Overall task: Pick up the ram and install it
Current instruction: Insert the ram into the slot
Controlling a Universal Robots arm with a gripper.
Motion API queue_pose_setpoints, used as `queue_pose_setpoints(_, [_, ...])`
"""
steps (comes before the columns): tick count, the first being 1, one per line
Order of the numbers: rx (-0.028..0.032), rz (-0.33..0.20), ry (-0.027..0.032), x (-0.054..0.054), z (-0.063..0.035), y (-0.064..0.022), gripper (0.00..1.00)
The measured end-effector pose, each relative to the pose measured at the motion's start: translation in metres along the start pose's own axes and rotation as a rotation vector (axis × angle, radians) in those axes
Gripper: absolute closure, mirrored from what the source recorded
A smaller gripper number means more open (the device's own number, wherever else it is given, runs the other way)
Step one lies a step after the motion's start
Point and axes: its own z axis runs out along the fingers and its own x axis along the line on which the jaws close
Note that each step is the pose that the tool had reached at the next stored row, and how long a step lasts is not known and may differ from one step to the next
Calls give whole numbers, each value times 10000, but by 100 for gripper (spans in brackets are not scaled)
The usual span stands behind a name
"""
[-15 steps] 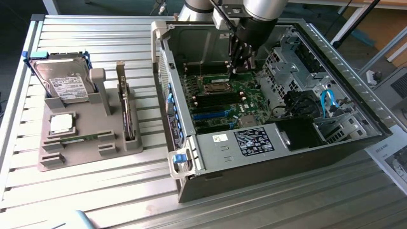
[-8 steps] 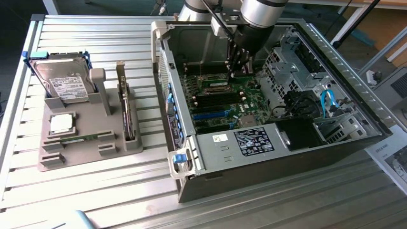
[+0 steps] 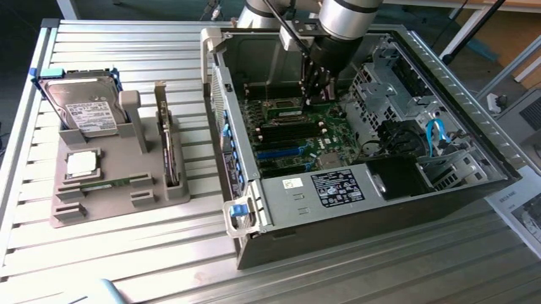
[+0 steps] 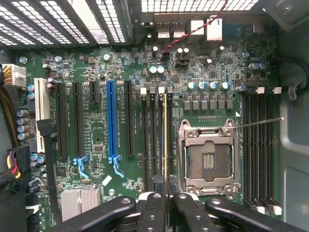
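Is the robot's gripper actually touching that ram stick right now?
Touching. In the wrist view the ram, seen edge-on, runs straight in between the fingers of the gripper, which press on both its sides with no gap.

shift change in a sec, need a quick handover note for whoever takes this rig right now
End effector: shut on the ram, which shows edge-on.
Where: inside the open computer case, with the ram lined up along the memory slots beside the empty processor socket. A second stick lies in the grey holder outside the case.
Done: ram picked up and brought to the board.
Left: ram not released; whether it is seated cannot be told.
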Motion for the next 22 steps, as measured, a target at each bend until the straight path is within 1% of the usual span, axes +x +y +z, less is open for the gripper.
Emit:
queue_pose_setpoints(3, [-3, -117, 2, 0, 3, 0, 88])
queue_pose_setpoints(7, [-2, -113, -2, 14, 6, -1, 88])
queue_pose_setpoints(10, [-2, -99, 0, 129, 9, -4, 88])
queue_pose_setpoints(11, [-2, -94, -2, 148, 36, -5, 88])
queue_pose_setpoints(15, [-2, -89, -1, 163, 108, -5, 88])
queue_pose_setpoints(22, [-3, -90, 1, 164, 129, -6, 88])
